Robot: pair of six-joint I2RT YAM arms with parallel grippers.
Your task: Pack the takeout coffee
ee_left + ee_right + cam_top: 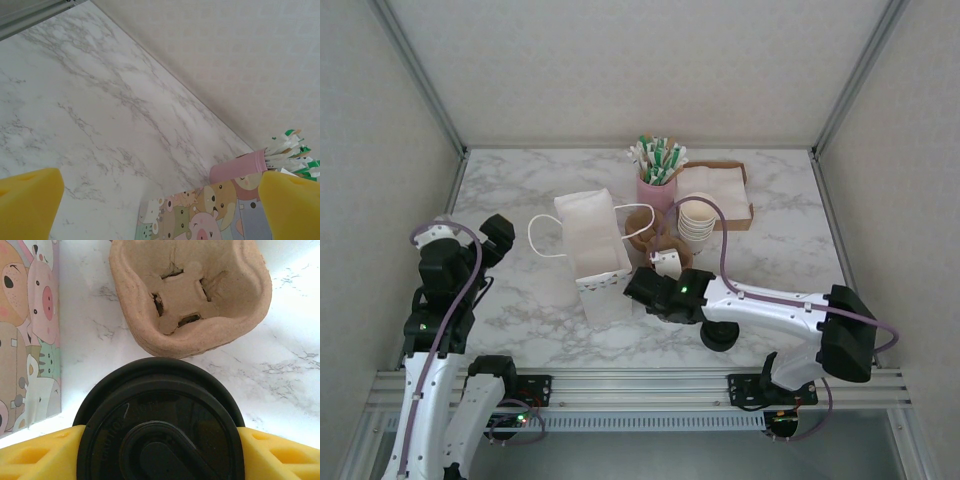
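A brown moulded-pulp cup carrier [190,295] lies on the marble just ahead of my right gripper [160,450], its round well empty. In the top view the carrier [648,236] sits between the white paper bag [592,255] and the stack of cream cups [697,220]. My right gripper [663,270] is shut on a round black lid [160,435], its yellow fingers [35,455] pressing both sides; what is under the lid is hidden. My left gripper [497,234] hangs open at the table's left, nothing between its yellow pads [30,200].
The bag stands upright, its cartoon-printed panel [200,210] facing my left wrist and also showing at the panel edge [25,330]. A pink holder of wrapped sticks [657,185] and a brown tray of napkins [728,190] stand at the back.
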